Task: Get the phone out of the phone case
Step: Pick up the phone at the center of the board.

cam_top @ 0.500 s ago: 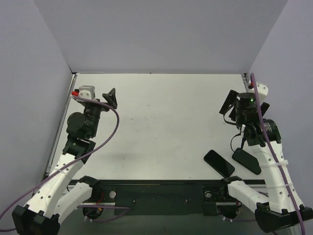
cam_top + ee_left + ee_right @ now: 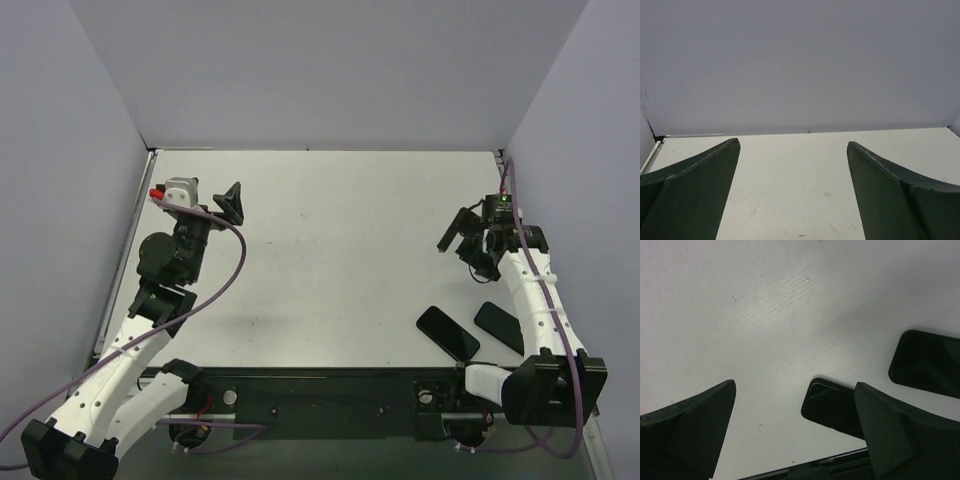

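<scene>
- Top external: dark slab [image 2: 447, 333] and second slab [image 2: 498, 327] flat beside right arm base [image 2: 545, 388], apart; phone seemingly out, which one unclear.
- Right gripper [image 2: 462, 245] beyond that base: spread wide, empty.
- Left gripper [image 2: 232, 203]: same.

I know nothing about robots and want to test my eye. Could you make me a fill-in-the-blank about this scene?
The right claw holds ____.
The left claw is wide ____.
One black slab and a second black slab lie nearest the ____ arm's base.
Missing: nothing; open; right.
</scene>
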`<state>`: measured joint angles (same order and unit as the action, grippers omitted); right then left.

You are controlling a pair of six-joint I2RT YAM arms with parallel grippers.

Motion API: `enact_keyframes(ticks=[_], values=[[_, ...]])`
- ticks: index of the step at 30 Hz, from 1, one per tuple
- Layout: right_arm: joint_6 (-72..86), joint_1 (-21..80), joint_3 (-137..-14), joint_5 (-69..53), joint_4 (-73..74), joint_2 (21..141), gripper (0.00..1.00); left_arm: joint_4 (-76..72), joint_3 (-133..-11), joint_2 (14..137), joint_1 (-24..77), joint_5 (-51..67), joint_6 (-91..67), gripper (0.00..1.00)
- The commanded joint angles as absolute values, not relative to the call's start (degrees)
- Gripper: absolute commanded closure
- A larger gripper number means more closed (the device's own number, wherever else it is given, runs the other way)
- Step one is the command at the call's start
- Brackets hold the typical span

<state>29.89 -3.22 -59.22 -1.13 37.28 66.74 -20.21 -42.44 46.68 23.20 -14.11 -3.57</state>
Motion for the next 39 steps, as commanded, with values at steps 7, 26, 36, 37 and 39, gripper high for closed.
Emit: enact_keyframes(ticks=[7, 26, 36, 37, 39], values=[[-4.6, 16.1, -75.5, 8.1, 50.0, 84.9, 0.00, -24.1, -41.9, 45.5, 27.9, -15.5, -0.3, 0.00], [-21.0, 18.8, -61.4, -2.0, 60.8, 94.8, 0.00, -27.9, -39.0, 37.9, 43.3, -20.8, 8.1, 0.00], [-21.3, 18.0, -60.3, -1.8, 57.7, 100.7, 0.00, -27.9, -39.0, 38.5, 46.8, -22.2, 10.3, 0.00], [-21.3, 18.1, -60.1, -1.2, 57.7, 101.8, 0.00, -27.9, -39.0, 38.7, 46.9, -22.5, 10.6, 0.00], [-21.3, 18.3, -59.8, -0.9, 57.0, 102.9, 0.00, -27.8, -39.1, 38.8, 47.5, -22.7, 10.9, 0.00]])
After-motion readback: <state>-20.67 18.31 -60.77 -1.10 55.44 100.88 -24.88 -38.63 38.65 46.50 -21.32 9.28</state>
